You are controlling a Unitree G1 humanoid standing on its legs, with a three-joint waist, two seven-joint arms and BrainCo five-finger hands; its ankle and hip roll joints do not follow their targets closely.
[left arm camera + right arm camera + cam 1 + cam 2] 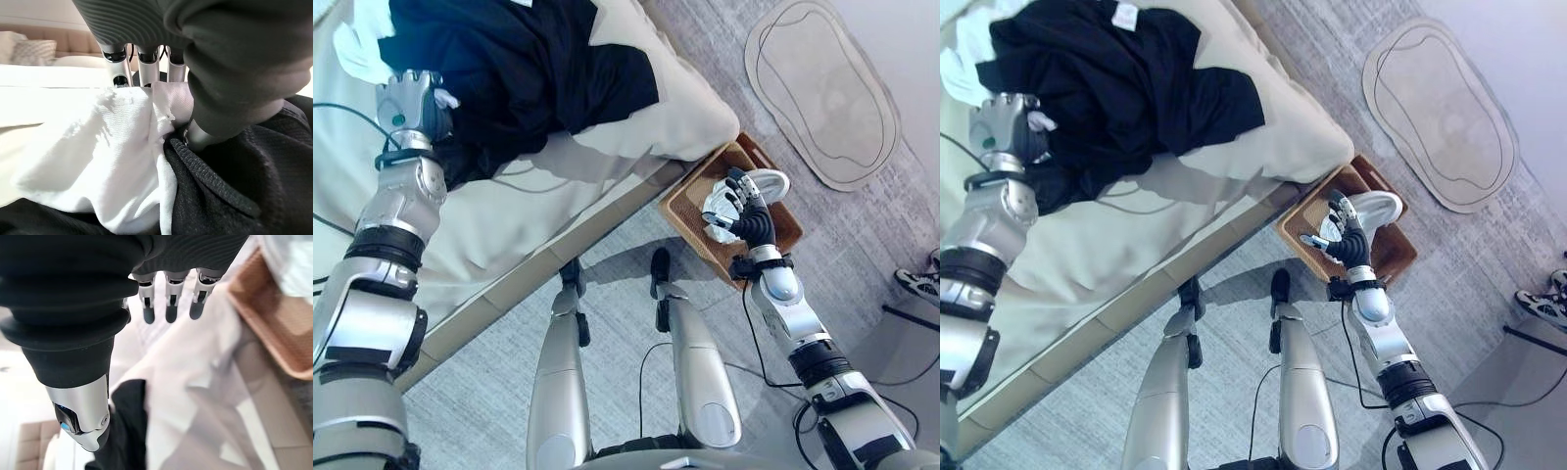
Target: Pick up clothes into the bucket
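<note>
A pile of black clothes (529, 59) lies on the bed, with a white cloth (357, 44) at its far left edge. My left hand (411, 103) grips cloth at the left side of the pile. In the left wrist view its fingers (146, 68) dip into the white cloth (98, 147) and the thumb presses the fold against them, beside black fabric (234, 196). My right hand (734, 206) hovers open over the brown woven basket (690, 220) on the floor, its fingers (168, 298) straight and holding nothing. A white item (769, 181) lies in the basket.
The beige bed (509, 225) fills the left, its corner right next to the basket. A pale oval rug (822, 88) lies on the grey floor beyond the basket. A person's shoe (915, 284) shows at the right edge.
</note>
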